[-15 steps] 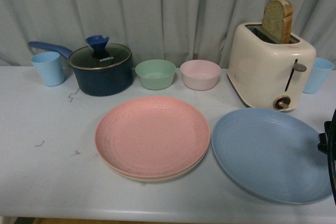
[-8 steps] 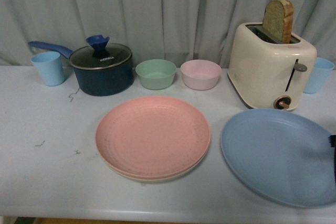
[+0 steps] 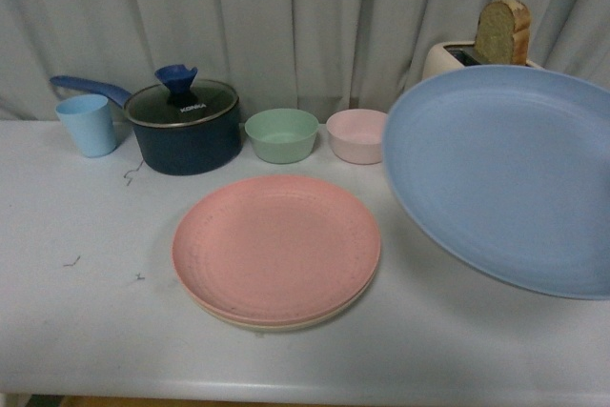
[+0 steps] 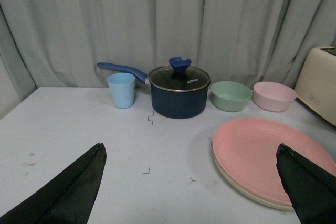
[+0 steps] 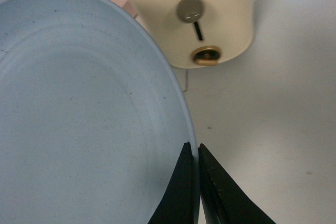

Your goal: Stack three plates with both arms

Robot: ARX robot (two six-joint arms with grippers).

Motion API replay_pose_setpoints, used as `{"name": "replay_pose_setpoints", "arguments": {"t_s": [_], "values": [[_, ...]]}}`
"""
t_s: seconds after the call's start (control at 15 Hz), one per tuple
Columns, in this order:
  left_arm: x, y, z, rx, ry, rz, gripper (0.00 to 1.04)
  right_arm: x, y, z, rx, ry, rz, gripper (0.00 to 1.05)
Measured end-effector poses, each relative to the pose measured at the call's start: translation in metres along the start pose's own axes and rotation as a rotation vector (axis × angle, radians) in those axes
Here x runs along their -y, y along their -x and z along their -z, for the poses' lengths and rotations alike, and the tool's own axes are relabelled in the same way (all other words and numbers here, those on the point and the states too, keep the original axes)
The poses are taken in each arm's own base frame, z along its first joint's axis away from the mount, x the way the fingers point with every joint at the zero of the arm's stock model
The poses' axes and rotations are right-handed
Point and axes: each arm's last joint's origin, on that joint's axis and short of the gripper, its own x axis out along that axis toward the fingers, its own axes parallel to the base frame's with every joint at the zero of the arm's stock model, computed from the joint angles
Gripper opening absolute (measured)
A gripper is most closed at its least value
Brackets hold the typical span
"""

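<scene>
The pink plate (image 3: 276,245) lies on the cream-beige plate (image 3: 286,323) at the table's middle; only the cream rim shows. The stack also shows in the left wrist view (image 4: 257,153). The light blue plate (image 3: 505,178) is lifted off the table at the right, tilted toward the camera. My right gripper (image 5: 194,153) is shut on its rim (image 5: 178,103); the gripper is out of the front view. My left gripper (image 4: 191,153) is open and empty above the bare table, left of the stack; its fingertips (image 4: 84,177) are wide apart.
At the back stand a light blue cup (image 3: 88,124), a dark blue lidded pot (image 3: 184,124), a mint-green bowl (image 3: 282,134), a pink bowl (image 3: 357,135) and a cream toaster (image 5: 199,14) with bread (image 3: 502,31), half hidden by the lifted plate.
The light blue plate slid right on the table, then rose off it and tilted up, now covering most of the toaster. The pink and cream stack has not moved.
</scene>
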Motion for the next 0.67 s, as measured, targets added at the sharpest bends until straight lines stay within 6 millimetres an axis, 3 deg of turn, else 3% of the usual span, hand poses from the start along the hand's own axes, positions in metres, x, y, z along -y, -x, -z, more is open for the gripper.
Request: {"name": "replay_pose_setpoints", "arguments": {"t_s": [0.13, 0.2, 0.4, 0.67], "values": [[0.000, 0.000, 0.000, 0.000, 0.000, 0.000, 0.98, -0.026, -0.036, 0.008, -0.071, -0.048, -0.044, 0.02], [0.000, 0.000, 0.000, 0.000, 0.000, 0.000, 0.98, -0.057, -0.074, 0.016, -0.128, -0.086, -0.077, 0.02], [0.000, 0.000, 0.000, 0.000, 0.000, 0.000, 0.98, -0.091, -0.108, 0.025, -0.175, -0.095, -0.092, 0.02], [0.000, 0.000, 0.000, 0.000, 0.000, 0.000, 0.98, -0.117, -0.144, 0.045, -0.229, -0.098, -0.071, 0.02]]}}
